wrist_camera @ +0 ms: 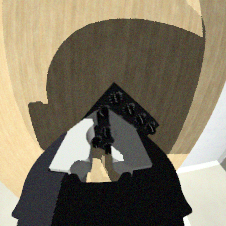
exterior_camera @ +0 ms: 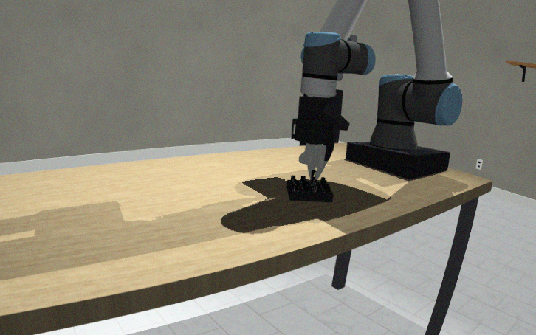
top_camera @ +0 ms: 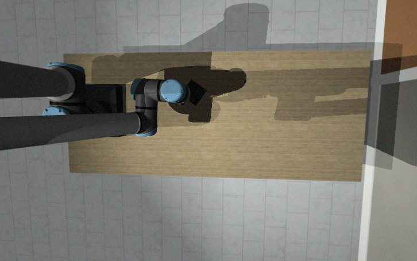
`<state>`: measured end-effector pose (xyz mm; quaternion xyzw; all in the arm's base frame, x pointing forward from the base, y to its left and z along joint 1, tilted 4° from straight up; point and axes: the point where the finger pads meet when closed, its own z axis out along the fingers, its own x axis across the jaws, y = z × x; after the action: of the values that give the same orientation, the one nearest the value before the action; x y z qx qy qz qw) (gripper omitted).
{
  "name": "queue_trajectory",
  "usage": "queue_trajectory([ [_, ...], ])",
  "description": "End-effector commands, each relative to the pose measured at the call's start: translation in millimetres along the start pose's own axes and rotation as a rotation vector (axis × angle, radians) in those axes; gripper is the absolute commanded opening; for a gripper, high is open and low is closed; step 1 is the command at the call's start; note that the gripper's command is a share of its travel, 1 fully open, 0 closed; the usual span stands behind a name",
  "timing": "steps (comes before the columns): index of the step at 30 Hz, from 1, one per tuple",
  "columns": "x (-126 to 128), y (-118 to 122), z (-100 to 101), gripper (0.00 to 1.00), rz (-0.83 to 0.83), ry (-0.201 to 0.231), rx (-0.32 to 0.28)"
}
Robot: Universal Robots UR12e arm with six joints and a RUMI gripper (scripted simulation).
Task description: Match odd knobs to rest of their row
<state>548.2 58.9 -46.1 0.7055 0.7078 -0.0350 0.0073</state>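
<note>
From the top view, the arm's wrist hides the gripper; a corner of the black knob box (top_camera: 197, 92) shows just beyond it on the wooden table (top_camera: 236, 145).

In the exterior view, the gripper (exterior_camera: 314, 173) points straight down, its tips among the knobs on the box directly beneath.

In the wrist view, the fingers stand nearly together around one knob (wrist_camera: 104, 116), apparently pinching it, though contact is unclear. A row of further knobs (wrist_camera: 134, 114) lies ahead and to the right.

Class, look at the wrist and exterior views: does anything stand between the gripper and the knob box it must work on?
Nothing visible does. The gripper is already down on the knob box, its fingertips among the knobs.
</note>
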Motion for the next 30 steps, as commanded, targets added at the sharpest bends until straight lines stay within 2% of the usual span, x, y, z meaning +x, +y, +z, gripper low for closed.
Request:
queue_trajectory([
  [1, -0.1, 0.6, -0.5, 0.04, 0.0, 0.0, -0.001],
  [30, -0.1, 0.6, -0.5, 0.04, -0.012, 0.0, -0.001],
])
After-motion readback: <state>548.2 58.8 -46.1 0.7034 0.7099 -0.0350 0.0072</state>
